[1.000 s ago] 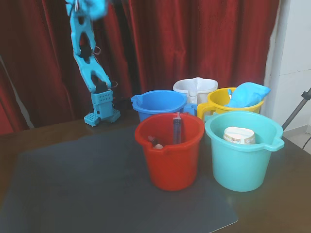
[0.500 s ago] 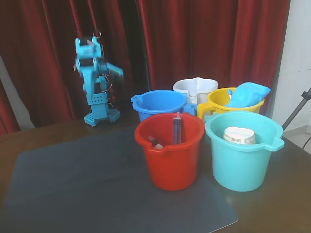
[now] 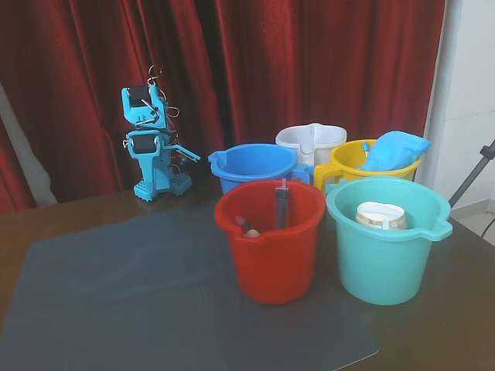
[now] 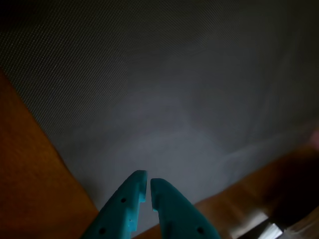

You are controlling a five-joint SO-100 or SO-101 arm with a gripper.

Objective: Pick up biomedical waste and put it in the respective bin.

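The biomedical waste (image 3: pixel 393 150), a wrinkly light-blue lump of fabric, lies in the top of the yellow bin (image 3: pixel 344 163) at the back right of the fixed view. The turquoise arm is folded down over its base at the back left, close to the blue bucket. Its gripper (image 3: pixel 188 154) points down there, too small to read. In the wrist view my gripper (image 4: pixel 148 180) is shut, its fingertips (image 4: pixel 162 191) nearly touching with nothing between them, above the grey mat (image 4: pixel 189 89).
A red bucket (image 3: pixel 271 243) with a grey syringe (image 3: pixel 281 205) stands in front. A teal-green bucket (image 3: pixel 385 239) holds a white round tub (image 3: pixel 380 216). Blue (image 3: pixel 251 166) and white (image 3: pixel 310 143) buckets stand behind. The grey mat (image 3: pixel 131 294) covers the brown table.
The arm has come down from its raised, stretched pose and folded up over its base. The buckets and the blue lump have not moved.
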